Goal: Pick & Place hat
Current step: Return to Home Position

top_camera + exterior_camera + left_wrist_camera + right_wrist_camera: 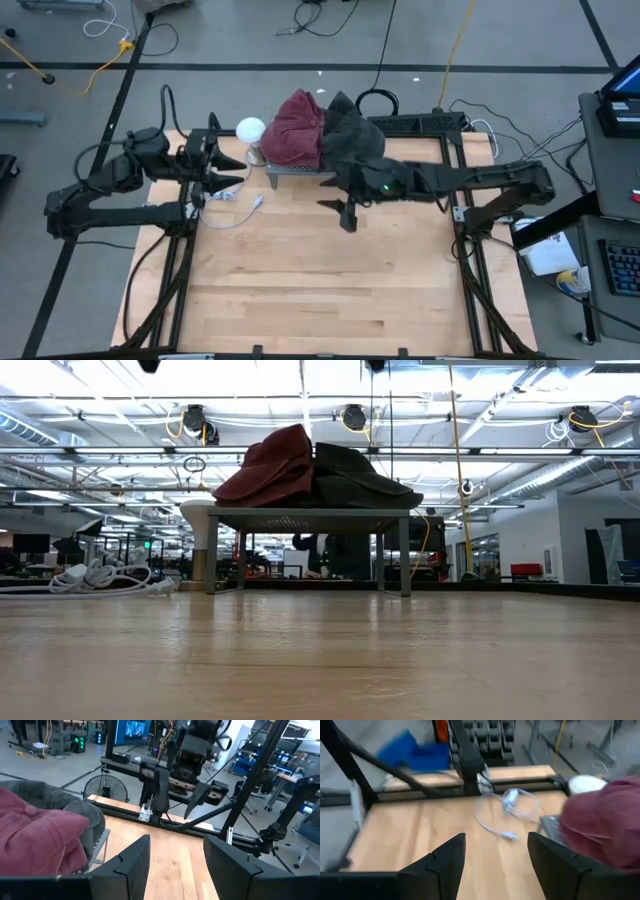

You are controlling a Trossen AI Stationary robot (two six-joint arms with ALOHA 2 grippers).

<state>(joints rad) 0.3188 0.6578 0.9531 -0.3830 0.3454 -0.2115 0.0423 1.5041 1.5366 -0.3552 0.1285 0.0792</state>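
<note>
A maroon hat [296, 130] and a dark grey hat [352, 135] lie side by side on top of a small grey stand [310, 518] at the table's far middle. In the low view the maroon hat [270, 470] is left of the dark grey hat [360, 478]. My left gripper [238, 172] hovers open just left of the stand, pointing level toward the table's right edge, with the maroon hat [35, 837] beside its fingers. My right gripper [338, 212] hangs open above the table, just nearer than the stand, pointing left; the maroon hat [605, 820] shows beside it. Neither holds anything.
A white cable with plug [235, 208] lies on the table left of the stand, next to a white round object [250, 129] at the far edge. Black frame rails run along the table's left and right edges. Bare wood [320, 290] fills the near half.
</note>
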